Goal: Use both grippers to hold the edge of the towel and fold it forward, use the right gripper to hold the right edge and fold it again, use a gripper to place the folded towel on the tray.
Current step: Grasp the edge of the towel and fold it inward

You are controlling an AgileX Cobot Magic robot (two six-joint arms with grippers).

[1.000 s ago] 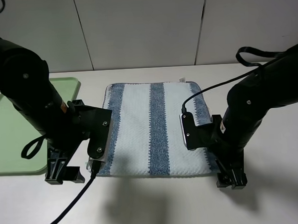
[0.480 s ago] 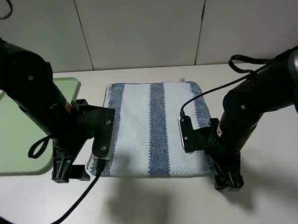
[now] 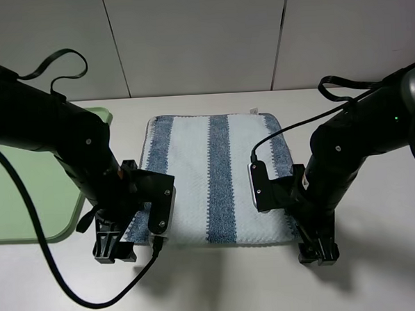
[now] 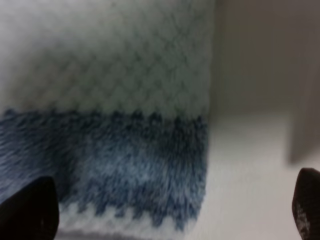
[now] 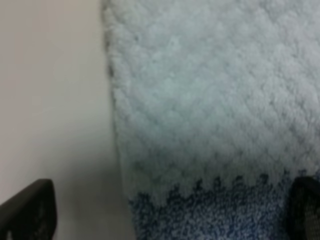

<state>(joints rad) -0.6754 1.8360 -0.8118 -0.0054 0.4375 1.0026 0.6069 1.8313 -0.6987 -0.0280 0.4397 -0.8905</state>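
A white towel (image 3: 219, 176) with blue stripes lies flat and unfolded on the table. My left gripper (image 3: 113, 249) is down at its near left corner. In the left wrist view the towel's corner (image 4: 110, 125) lies between the spread fingertips (image 4: 27, 207), and the gripper (image 4: 167, 212) is open. My right gripper (image 3: 317, 251) is down at the near right corner. In the right wrist view the towel's edge (image 5: 210, 115) lies between its wide-apart fingertips (image 5: 27, 210), and the gripper (image 5: 165, 212) is open. The green tray (image 3: 28, 186) sits at the left.
The white table (image 3: 221, 287) has bare surface in front of the towel and to its right. A panelled wall (image 3: 201, 37) stands behind. Black cables trail from both arms, one looping on the table at the front left (image 3: 68, 292).
My left arm has come down and shifted slightly right at the towel's near left corner. My right arm has hardly moved. The towel has not moved.
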